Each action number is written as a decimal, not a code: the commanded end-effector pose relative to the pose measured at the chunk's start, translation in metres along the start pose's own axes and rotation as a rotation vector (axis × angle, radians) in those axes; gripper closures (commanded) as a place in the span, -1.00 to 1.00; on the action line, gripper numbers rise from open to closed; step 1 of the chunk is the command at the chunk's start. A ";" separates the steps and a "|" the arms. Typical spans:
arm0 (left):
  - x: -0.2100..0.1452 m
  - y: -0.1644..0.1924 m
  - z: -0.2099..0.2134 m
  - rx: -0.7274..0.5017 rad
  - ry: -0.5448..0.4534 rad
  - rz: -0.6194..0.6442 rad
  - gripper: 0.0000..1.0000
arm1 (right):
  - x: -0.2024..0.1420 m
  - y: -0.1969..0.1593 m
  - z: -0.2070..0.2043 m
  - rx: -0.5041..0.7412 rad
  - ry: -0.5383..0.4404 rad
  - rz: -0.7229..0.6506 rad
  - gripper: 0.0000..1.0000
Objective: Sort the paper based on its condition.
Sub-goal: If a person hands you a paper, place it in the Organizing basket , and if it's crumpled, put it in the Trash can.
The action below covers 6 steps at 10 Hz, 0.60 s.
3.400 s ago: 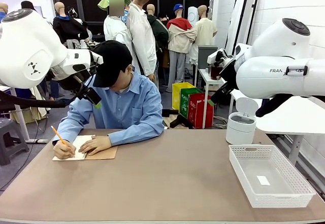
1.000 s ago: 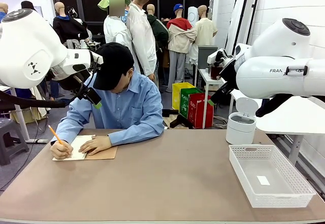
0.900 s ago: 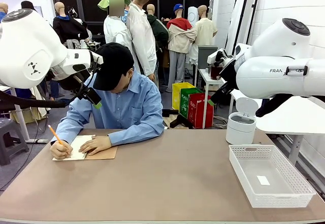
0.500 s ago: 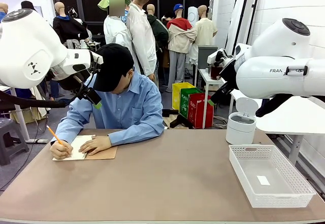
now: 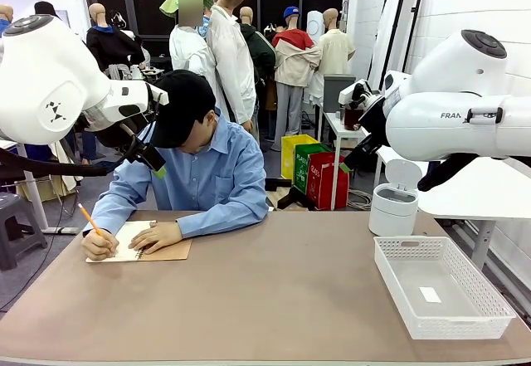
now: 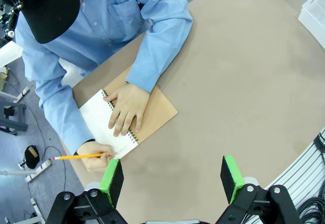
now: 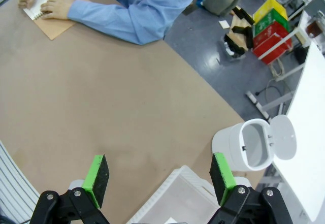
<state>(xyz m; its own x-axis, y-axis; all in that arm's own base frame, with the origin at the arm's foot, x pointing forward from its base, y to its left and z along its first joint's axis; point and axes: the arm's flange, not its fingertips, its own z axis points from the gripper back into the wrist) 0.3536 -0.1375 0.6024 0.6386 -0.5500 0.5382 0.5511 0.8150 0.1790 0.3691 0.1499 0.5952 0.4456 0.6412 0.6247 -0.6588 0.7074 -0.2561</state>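
Observation:
The paper is out of view as loose sheets. At the table's far left a person writes with a yellow pencil (image 5: 90, 218) on the white page of a spiral notebook (image 5: 162, 251) with a tan cover, one hand flat on it. My left gripper (image 5: 153, 163) hangs high above that corner; in the left wrist view it (image 6: 172, 176) is open over the notebook (image 6: 152, 117). My right gripper (image 5: 353, 154) is raised at the right; in the right wrist view it (image 7: 160, 176) is open with nothing between its green pads.
A white plastic basket (image 5: 489, 300) stands at the table's right with a tiny white scrap (image 5: 430, 295) in it. Behind it sits a small white bin (image 5: 392, 208) with its lid up. Bare brown tabletop stretches between the notebook and the basket.
The person's pencil hand shifts slightly as they write. Both arms hold still.

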 end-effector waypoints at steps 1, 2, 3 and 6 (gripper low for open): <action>0.000 0.000 0.001 -0.004 -0.004 -0.006 -1.00 | 0.001 -0.001 0.001 0.004 0.007 0.000 -1.00; 0.000 0.000 0.001 -0.004 -0.004 -0.006 -1.00 | 0.001 -0.001 0.001 0.004 0.007 0.000 -1.00; 0.000 0.000 0.001 -0.004 -0.004 -0.006 -1.00 | 0.001 -0.001 0.001 0.004 0.007 0.000 -1.00; 0.000 0.000 0.001 -0.004 -0.004 -0.006 -1.00 | 0.001 -0.001 0.001 0.004 0.007 0.000 -1.00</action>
<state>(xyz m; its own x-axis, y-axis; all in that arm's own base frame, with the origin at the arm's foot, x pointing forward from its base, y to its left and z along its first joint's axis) 0.3536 -0.1375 0.6024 0.6386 -0.5500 0.5382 0.5511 0.8150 0.1790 0.3691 0.1499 0.5952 0.4456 0.6412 0.6247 -0.6588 0.7074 -0.2561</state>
